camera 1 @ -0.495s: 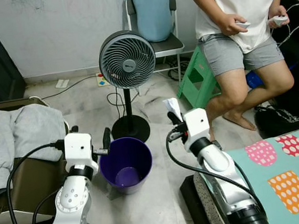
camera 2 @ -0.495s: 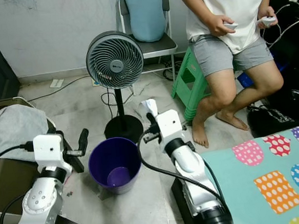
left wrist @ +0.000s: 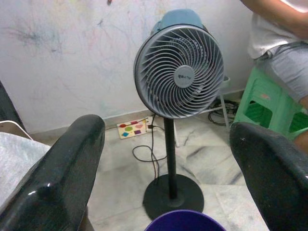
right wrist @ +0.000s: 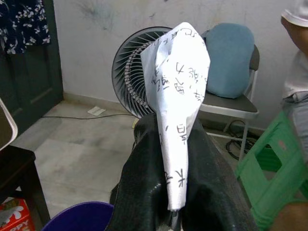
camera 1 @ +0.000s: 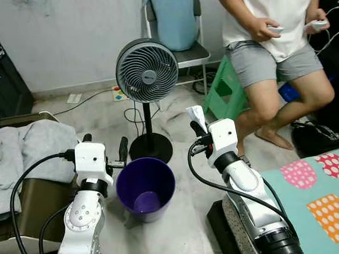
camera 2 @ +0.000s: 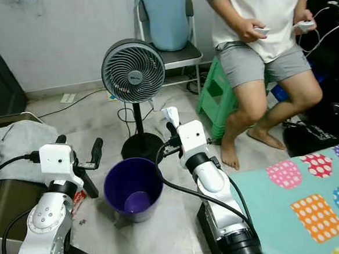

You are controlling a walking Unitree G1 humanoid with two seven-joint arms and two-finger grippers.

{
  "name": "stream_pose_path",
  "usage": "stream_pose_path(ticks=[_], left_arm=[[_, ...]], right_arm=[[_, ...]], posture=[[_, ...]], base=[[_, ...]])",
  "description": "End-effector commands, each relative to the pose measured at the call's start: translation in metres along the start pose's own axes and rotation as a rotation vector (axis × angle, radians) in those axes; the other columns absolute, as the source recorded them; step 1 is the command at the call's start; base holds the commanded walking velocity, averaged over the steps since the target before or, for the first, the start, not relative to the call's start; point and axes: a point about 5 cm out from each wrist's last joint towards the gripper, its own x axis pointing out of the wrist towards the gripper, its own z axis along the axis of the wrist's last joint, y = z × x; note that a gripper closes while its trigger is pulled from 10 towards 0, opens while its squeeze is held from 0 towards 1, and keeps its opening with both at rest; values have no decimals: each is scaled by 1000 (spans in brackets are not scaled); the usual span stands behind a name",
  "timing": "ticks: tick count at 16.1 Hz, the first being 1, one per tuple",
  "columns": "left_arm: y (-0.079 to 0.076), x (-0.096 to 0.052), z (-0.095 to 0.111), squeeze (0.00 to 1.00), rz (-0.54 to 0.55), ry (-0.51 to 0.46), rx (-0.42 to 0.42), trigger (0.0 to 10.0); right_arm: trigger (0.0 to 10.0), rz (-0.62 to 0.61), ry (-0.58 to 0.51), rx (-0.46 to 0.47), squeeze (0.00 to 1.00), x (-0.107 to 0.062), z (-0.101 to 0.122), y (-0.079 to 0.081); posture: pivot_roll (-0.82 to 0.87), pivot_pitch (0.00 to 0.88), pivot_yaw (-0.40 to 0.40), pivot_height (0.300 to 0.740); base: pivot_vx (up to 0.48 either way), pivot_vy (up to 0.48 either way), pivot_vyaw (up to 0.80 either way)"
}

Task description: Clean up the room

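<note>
My right gripper [right wrist: 180, 168] is pinched shut on a crumpled scrap of white paper printed with black characters [right wrist: 182, 91], held up just right of the round purple plastic waste bin [camera 1: 145, 187] on the floor. I judge the scrap near weightless, soft and easily torn, so my grip low on its folded end suits it. My left gripper [camera 1: 104, 152] stands wide open beside the bin's rim.
</note>
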Motion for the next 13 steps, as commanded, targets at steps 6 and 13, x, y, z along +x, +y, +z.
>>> stream_pose_path(ticks=[6,13], left_arm=[[-4,-12,-11,0,113,11,-57,10000],[-5,-3,-11,0,65,10,-48,10000]], right_arm=[[10000,116,15,-70,0,8,6,-9],[10000,66,-16,-47,0,12,7,-4]], posture=[[14,72,-185,740],[17,35,-104,740]], base=[[0,0,0],[0,0,0]])
